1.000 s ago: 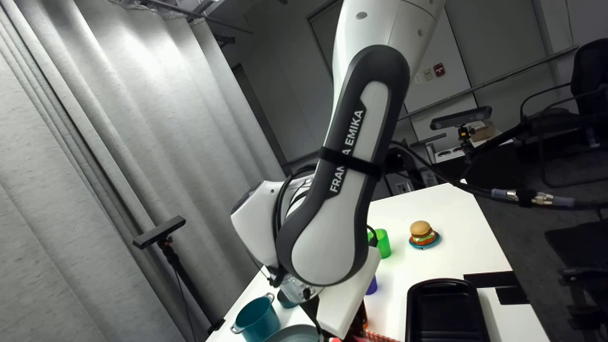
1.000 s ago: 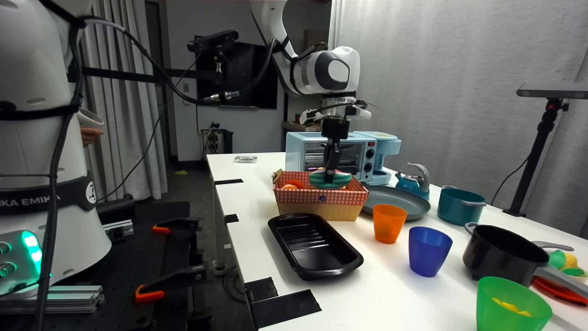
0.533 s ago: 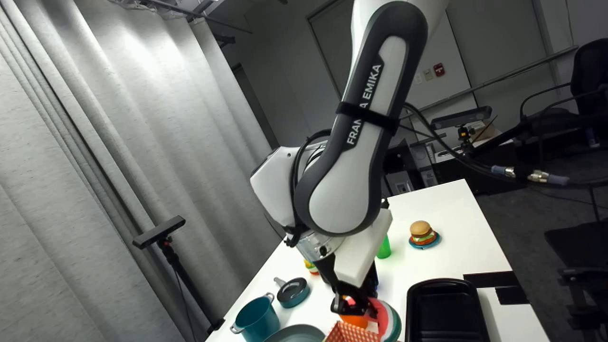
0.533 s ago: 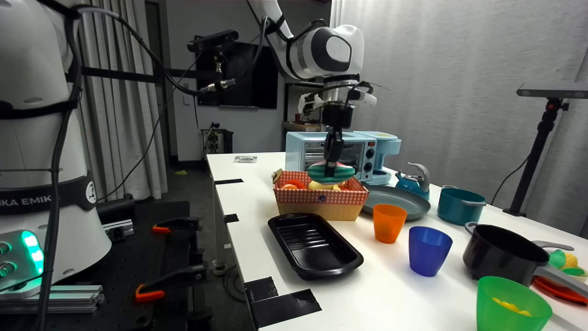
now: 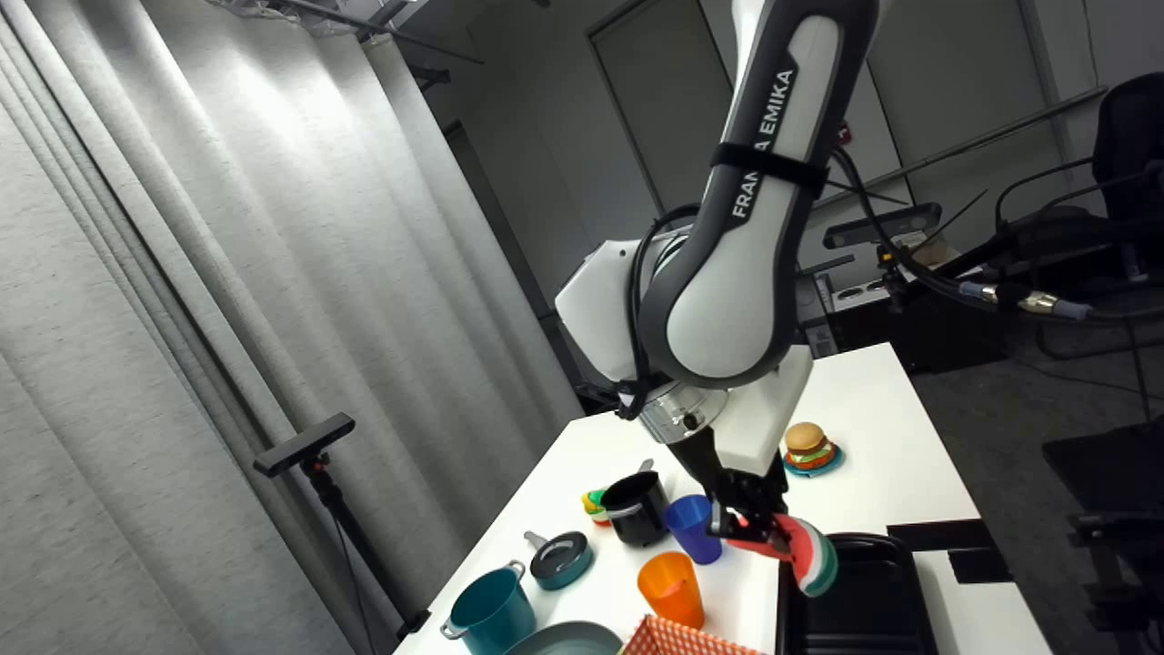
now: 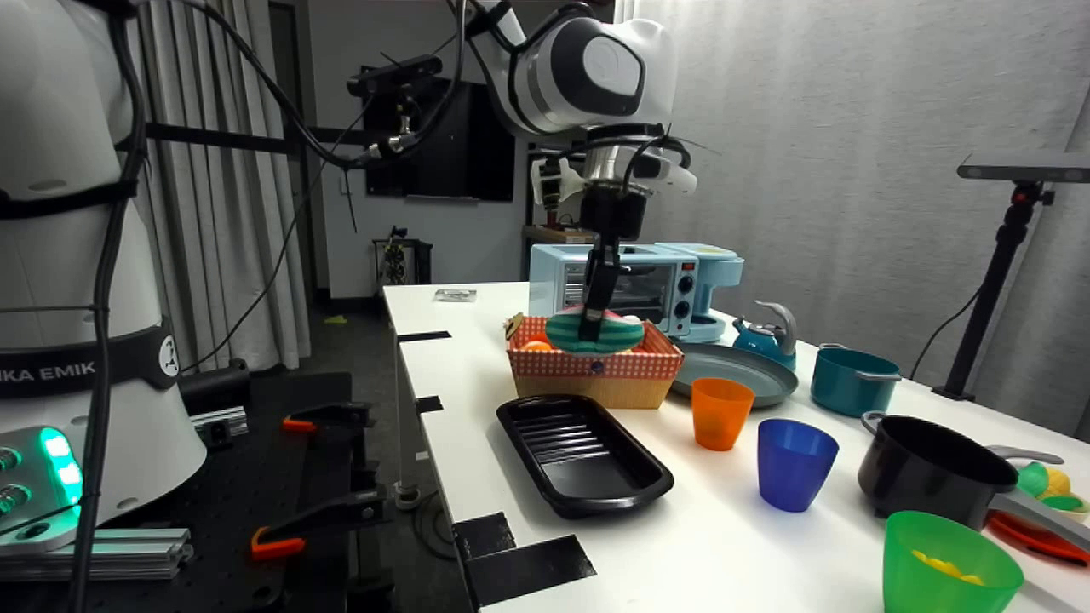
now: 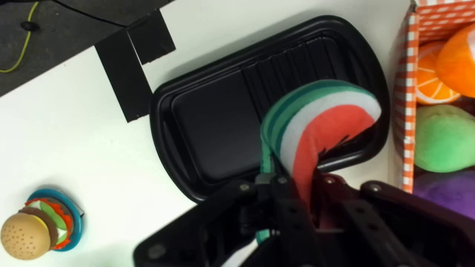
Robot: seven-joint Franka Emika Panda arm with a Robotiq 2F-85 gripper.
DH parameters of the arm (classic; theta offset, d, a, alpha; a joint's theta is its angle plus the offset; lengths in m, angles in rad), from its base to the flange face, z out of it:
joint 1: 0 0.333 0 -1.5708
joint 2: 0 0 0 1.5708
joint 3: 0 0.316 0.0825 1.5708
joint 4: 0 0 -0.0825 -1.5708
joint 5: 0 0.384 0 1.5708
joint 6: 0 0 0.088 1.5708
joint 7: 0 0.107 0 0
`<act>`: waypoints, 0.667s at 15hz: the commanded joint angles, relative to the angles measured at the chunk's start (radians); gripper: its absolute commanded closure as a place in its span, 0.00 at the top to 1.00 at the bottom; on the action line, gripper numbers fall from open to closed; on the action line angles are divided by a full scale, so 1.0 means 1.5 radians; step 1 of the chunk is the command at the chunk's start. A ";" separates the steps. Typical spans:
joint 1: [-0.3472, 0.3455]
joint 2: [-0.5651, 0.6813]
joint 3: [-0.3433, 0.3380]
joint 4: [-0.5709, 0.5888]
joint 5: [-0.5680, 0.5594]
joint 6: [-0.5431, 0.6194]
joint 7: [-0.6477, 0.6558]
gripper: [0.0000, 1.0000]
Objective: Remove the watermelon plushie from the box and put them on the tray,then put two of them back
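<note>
One watermelon plushie [image 7: 334,111], with pink-red flesh and a striped green rind, is pinched and folded between the fingers of my gripper [image 7: 302,181]. In an exterior view the gripper [image 5: 753,523] hangs above the table with the plushie [image 5: 812,562] in front of the tray [image 5: 859,628]. The black tray [image 7: 219,129] lies below the plushie in the wrist view and has nothing in it. Beside the tray stands the red-checked box [image 6: 588,387], partly behind the held plushie [image 6: 566,336] in the other exterior view. Whether it holds more watermelon plushies cannot be seen.
Soft toys, among them an orange one [image 7: 458,61], a green one [image 7: 443,139] and a purple one [image 7: 447,193], fill the box. An orange cup [image 6: 722,413], a blue cup [image 6: 794,464] and a black pot [image 6: 924,472] stand past the tray. A burger toy [image 5: 808,448] sits farther along.
My gripper has lifted the watermelon plushie up out of the box and carried it sideways toward the tray. The tray, box and cups have stayed put.
</note>
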 commanded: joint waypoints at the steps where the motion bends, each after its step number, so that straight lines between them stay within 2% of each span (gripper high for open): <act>1: -0.026 -0.041 0.000 -0.060 -0.024 0.006 -0.012 0.03; 10: -0.043 -0.035 0.003 -0.074 -0.054 0.006 -0.022 0.03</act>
